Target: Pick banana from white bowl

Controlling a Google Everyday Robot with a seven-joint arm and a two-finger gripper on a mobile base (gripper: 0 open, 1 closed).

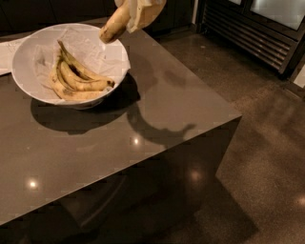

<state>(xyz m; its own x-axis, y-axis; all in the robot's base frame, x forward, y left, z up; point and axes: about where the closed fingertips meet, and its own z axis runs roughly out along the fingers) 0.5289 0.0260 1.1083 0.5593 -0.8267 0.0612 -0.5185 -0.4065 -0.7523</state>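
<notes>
The gripper (137, 10) is at the top edge of the camera view, above the far right rim of the white bowl (26, 52). It is shut on the banana (114, 26), a single yellow one that hangs tilted with its tip pointing down-left, clear of the bowl. The bowl stands at the table's far left, lined with crinkled white paper. A bunch of bananas (76, 82) joined at a dark stem still lies in it.
The bowl stands on a dark glossy table (157, 109), whose right edge and near corner drop to a polished floor (267, 157). White paper (5, 55) lies at the far left edge. A dark slatted cabinet (252, 33) stands at the back right.
</notes>
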